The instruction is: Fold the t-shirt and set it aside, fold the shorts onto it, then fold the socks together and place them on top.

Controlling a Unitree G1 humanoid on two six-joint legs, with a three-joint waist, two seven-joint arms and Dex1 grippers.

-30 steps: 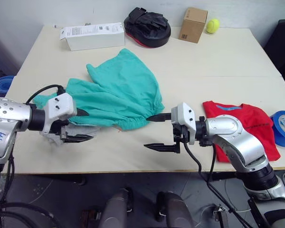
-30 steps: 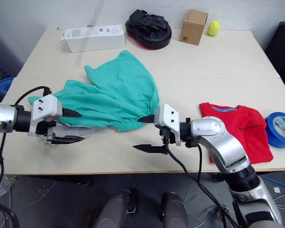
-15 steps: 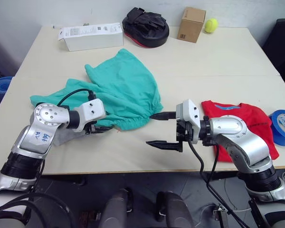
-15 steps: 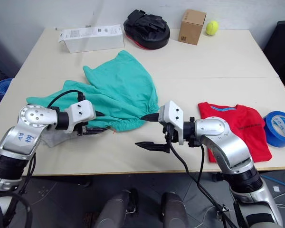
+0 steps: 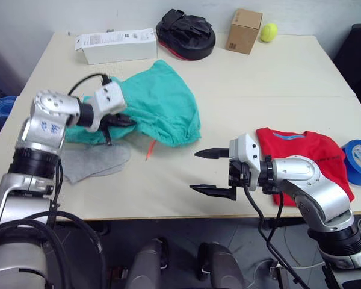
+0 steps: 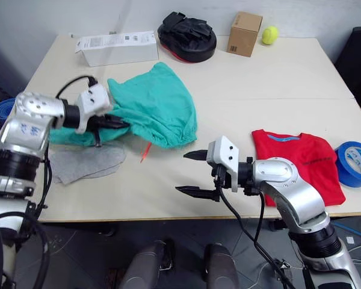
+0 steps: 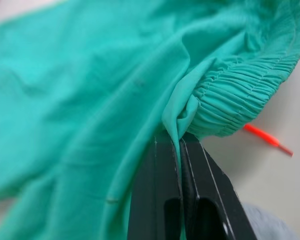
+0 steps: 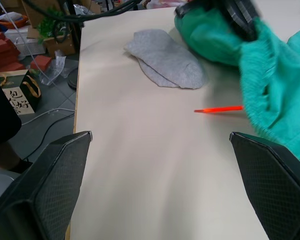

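Left gripper (image 5: 121, 121) pinches the teal-green gathered-waist fabric shorts (image 5: 162, 108); right gripper (image 5: 207, 172) gapes wide, empty. Advise grabbing the waistband at 5 o'clock, pulling it taut.

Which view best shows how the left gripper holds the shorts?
The left wrist view: the left gripper has its fingers pinched shut on a fold of the shorts, just beside the gathered waistband. The eye views show the gripper at the shorts' near edge, with the pinch itself hidden. The right wrist view shows it blurred.
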